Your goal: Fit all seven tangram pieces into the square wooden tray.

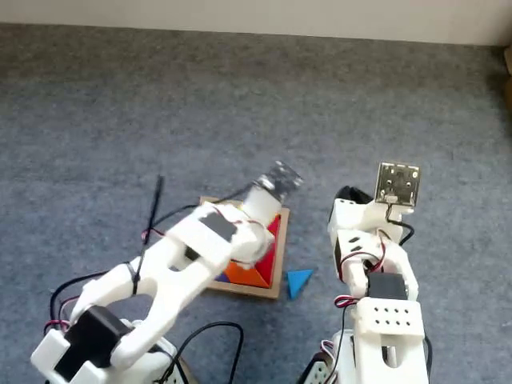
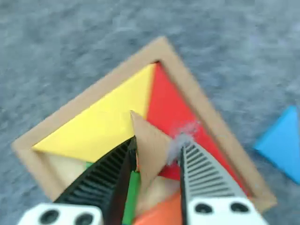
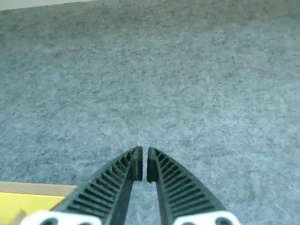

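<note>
- No readable text, label, number or sign in any view.
- Wooden tray (image 2: 199,101) and coloured tangram pieces (image 2: 103,124): plain faces, no print.
- Tan triangle (image 2: 149,136) in left gripper (image 2: 158,143): bare, unmarked.
- Small board (image 1: 398,184) on the right arm's wrist: any marking is too small to read.

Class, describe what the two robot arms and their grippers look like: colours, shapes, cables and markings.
The left arm and right arm are white blocky shells with black motor blocks, black cables and thin red-and-white wires. The left gripper has two black ribbed fingers; the right gripper has two black ribbed fingers.
</note>
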You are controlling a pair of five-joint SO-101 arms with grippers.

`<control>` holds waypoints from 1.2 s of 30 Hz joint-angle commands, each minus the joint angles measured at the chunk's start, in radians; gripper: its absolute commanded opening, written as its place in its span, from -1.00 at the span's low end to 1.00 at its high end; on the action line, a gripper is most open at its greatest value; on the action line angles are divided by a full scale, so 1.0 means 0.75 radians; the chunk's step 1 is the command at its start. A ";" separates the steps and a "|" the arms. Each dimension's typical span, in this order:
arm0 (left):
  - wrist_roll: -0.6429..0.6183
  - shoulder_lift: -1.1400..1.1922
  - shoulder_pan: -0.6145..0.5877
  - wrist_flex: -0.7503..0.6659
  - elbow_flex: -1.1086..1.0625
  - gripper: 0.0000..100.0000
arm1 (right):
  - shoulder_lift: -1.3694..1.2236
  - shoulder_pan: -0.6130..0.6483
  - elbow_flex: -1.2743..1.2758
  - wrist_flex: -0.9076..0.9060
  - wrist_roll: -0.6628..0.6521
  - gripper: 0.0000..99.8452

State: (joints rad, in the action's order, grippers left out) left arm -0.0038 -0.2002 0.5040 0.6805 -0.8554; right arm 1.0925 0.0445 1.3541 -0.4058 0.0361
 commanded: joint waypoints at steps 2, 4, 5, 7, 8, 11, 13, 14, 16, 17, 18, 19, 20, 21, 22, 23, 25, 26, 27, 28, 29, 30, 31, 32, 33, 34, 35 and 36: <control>0.014 -0.032 -0.197 0.012 0.044 -0.84 | 0.034 -0.013 -0.015 0.030 0.006 -0.93; 0.014 -0.060 -0.257 0.012 0.038 -0.83 | 0.034 -0.013 -0.015 0.030 0.006 -0.93; 0.014 -0.071 -0.285 0.012 0.036 -0.82 | 0.034 -0.013 -0.015 0.030 0.006 -0.93; 0.014 -0.077 -0.337 0.012 0.036 -0.78 | 0.032 -0.013 -0.015 0.030 0.006 -0.93; 0.014 -0.077 -0.359 0.012 0.036 -0.76 | 0.032 -0.013 -0.015 0.030 0.006 -0.93; 0.008 -0.075 -0.410 0.016 0.032 -0.70 | 0.032 -0.013 -0.015 0.030 0.006 -0.93; 0.006 -0.077 -0.433 0.039 0.034 -0.67 | 0.032 -0.013 -0.015 0.030 0.006 -0.93; 0.006 -0.083 -0.435 0.047 0.034 -0.65 | 0.030 -0.013 -0.015 0.030 0.006 -0.93; 0.006 -0.085 -0.431 0.053 0.034 -0.63 | 0.030 -0.013 -0.015 0.030 0.006 -0.93; 0.006 -0.085 -0.429 0.053 0.034 -0.62 | 0.030 -0.013 -0.015 0.030 0.006 -0.93; 0.006 -0.087 -0.425 0.055 0.034 -0.61 | 0.030 -0.011 -0.015 0.030 0.006 -0.93; 0.006 -0.087 -0.425 0.065 0.036 -0.60 | 0.030 -0.011 -0.015 0.030 0.006 -0.93; 0.004 -0.087 -0.425 0.080 0.042 -0.60 | 0.030 -0.011 -0.015 0.030 0.006 -0.93; 0.004 -0.087 -0.425 0.086 0.042 -0.59 | 0.030 -0.011 -0.015 0.030 0.006 -0.93; 0.004 -0.087 -0.425 0.088 0.042 -0.58 | 0.030 -0.011 -0.015 0.030 0.006 -0.93; 0.004 -0.089 -0.425 0.090 0.042 -0.57 | 0.030 -0.011 -0.015 0.030 0.006 -0.93; 0.004 -0.089 -0.425 0.090 0.042 -0.58 | 0.030 -0.011 -0.015 0.030 0.006 -0.93; 0.004 -0.091 -0.425 0.090 0.044 -0.58 | 0.030 -0.011 -0.015 0.030 0.006 -0.93; 0.004 -0.097 -0.425 0.090 0.044 -0.58 | 0.030 -0.011 -0.015 0.030 0.006 -0.93; 0.004 -0.122 -0.431 0.090 0.040 -0.58 | 0.030 -0.011 -0.015 0.030 0.006 -0.93; 0.002 -0.157 -0.435 0.090 0.032 -0.58 | 0.030 -0.011 -0.015 0.030 0.006 -0.93; 0.002 -0.197 -0.441 0.096 0.024 -0.58 | 0.030 -0.009 -0.015 0.030 0.006 -0.93; -0.012 -0.247 -0.459 0.106 0.005 -0.58 | 0.030 -0.001 -0.015 0.030 0.006 -0.93; -0.037 -0.300 -0.476 0.113 -0.011 -0.58 | 0.030 0.007 -0.015 0.030 0.006 -0.93; -0.055 -0.353 -0.496 0.113 -0.032 -0.57 | 0.030 0.009 -0.015 0.030 0.006 -0.93; -0.063 -0.400 -0.519 0.110 -0.054 -0.57 | 0.030 0.009 -0.015 0.030 0.006 -0.93; -0.061 -0.445 -0.537 0.110 -0.083 -0.57 | 0.030 0.009 -0.015 0.030 0.006 -0.93; -0.061 -0.480 -0.549 0.106 -0.114 -0.57 | 0.030 0.009 -0.015 0.030 0.006 -0.93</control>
State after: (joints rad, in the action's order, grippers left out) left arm -0.0330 -0.4227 0.1465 0.7572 -0.8953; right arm 1.0925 0.0445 1.3541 -0.4058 0.0361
